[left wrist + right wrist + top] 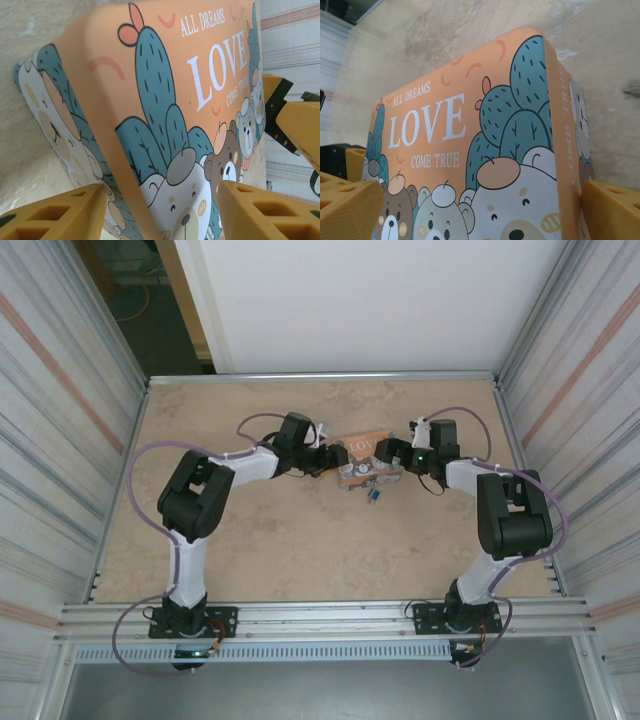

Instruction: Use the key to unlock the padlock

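The colourful "LOVE" tin (362, 455) lies mid-table between both arms. The tiny blue padlock (374, 496) sits at the tin's near edge; I cannot make out how it is attached. The key is out of view. My left gripper (333, 457) is at the tin's left end. In the left wrist view the tin (165, 125) runs between its yellow fingers (60, 212); whether they touch it is unclear. My right gripper (386, 453) is at the tin's right end, jaws wide. The tin (470, 150) lies between its fingers (612, 210).
Striped cloth curtains (60, 420) close in the left and right sides of the beige table (300, 550). A metal rail (320, 618) with both arm bases runs along the near edge. The right gripper's yellow fingers (300, 125) show past the tin in the left wrist view.
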You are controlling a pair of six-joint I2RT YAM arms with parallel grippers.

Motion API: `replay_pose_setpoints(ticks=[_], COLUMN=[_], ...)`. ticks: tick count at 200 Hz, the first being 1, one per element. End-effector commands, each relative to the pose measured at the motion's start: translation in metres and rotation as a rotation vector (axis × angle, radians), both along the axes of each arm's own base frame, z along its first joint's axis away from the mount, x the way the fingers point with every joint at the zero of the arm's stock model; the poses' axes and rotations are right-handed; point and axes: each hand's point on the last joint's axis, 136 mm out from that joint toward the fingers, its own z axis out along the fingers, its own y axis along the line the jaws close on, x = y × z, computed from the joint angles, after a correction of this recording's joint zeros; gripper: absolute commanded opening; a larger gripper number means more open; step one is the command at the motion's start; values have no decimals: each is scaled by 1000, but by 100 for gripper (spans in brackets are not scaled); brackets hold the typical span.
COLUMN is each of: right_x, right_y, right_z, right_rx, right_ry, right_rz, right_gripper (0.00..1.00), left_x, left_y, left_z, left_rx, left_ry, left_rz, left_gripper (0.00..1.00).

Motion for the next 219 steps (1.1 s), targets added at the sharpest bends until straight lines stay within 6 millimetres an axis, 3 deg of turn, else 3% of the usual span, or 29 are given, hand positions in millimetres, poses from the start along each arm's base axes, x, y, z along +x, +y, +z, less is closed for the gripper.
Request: replay_pose_setpoints(ticks=[1, 39, 71, 107, 154, 219], right_x=[-7, -3, 3, 9, 18, 2], right_y=[46, 74, 72, 54, 15, -24], right_z=[11, 10, 3, -1, 10, 32], right_rx=[48, 49, 18, -36, -80, -119], right_ry=[-21, -25, -21, -5, -17, -51], right_rz=[151, 200, 179, 121, 23, -51], right_gripper=[99, 99, 100, 99, 99, 99], left_x=[-13, -22, -31, -34, -31, -32], left_y=[1, 23, 35, 47, 69, 101], left_z=[21, 21, 20, 28, 47, 86], left_rx=[-26, -6, 13, 44, 70, 150], left_ry=[-33, -27, -20, -58, -118, -270], left_rz=[-7, 57, 80, 100, 158, 204], left_gripper=[61, 60, 61, 66, 69, 70])
